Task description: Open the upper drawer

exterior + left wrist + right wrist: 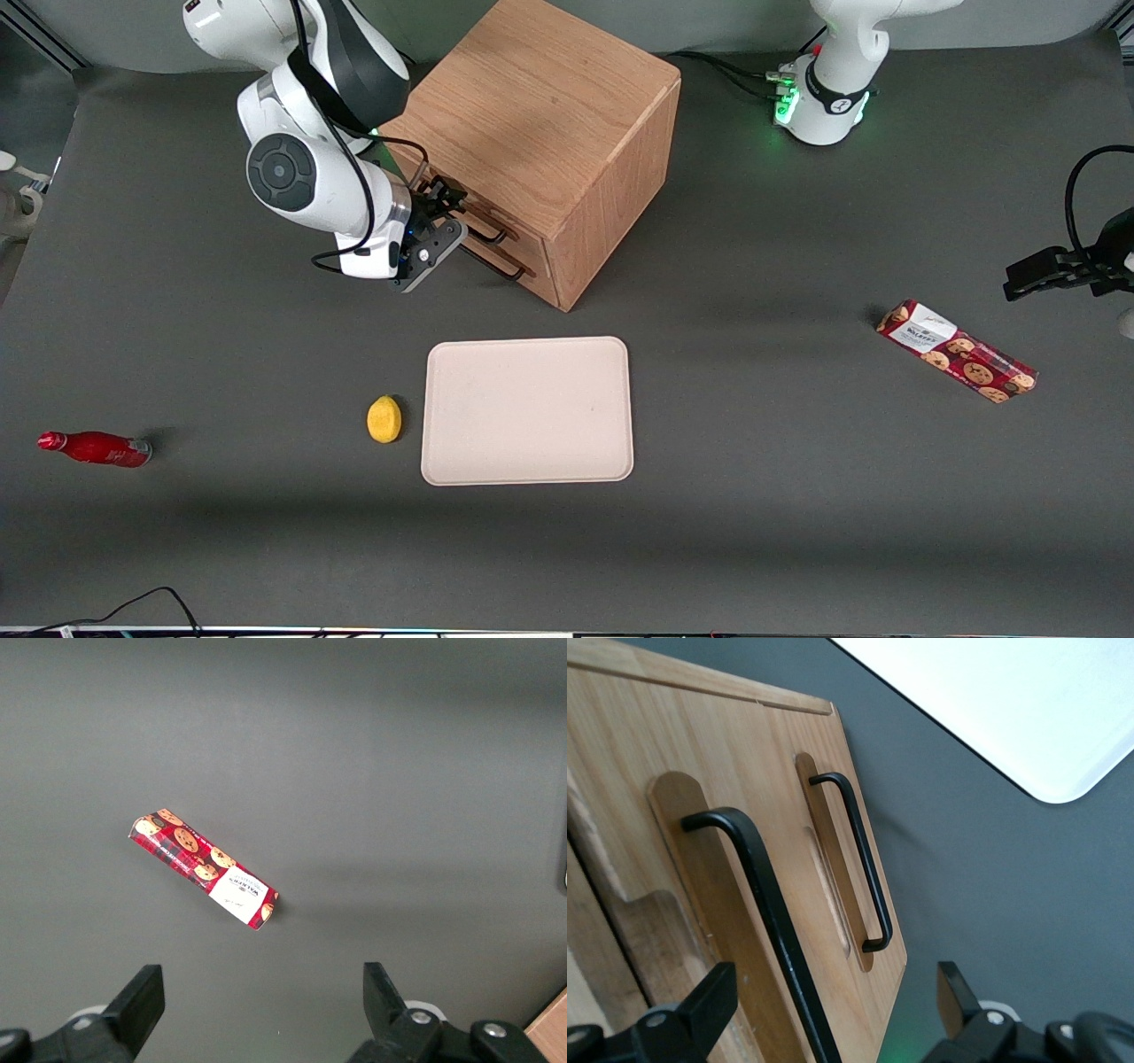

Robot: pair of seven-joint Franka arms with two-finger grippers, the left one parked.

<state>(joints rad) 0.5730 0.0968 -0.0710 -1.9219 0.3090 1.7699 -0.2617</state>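
- One dark grey table [762, 549] is seen whole in the front view only; each wrist view shows only a patch of it.
- One oak cabinet [540, 115] stands on the table, toward the working arm's end and farther from the front camera than the tray. Two drawers are counted in its front.
- The upper drawer [700, 930] carries one thin dark bar handle [766, 904]. In the right wrist view this handle runs down between the two fingers. The lower drawer [833, 797] has one identical handle [864, 859], seen complete only in that view. In the front view both handles are partly hidden by the arm.
- One pale tray [528, 410] with rounded corners lies in front of the cabinet, nearer to the front camera.
- The gripper [440, 223] is just in front of the upper drawer. Its fingers [709, 997] are spread wide, one at each side of the upper handle, and nothing is clamped.
- One red biscuit packet [957, 351] lies toward the parked arm's end. Cookie pictures and a white label are printed on it; the writing cannot be read in either view.
- One red bottle [96, 448] lies on its side toward the working arm's end; no writing can be read on it.
- One yellow lemon [384, 419] lies just beside the tray.
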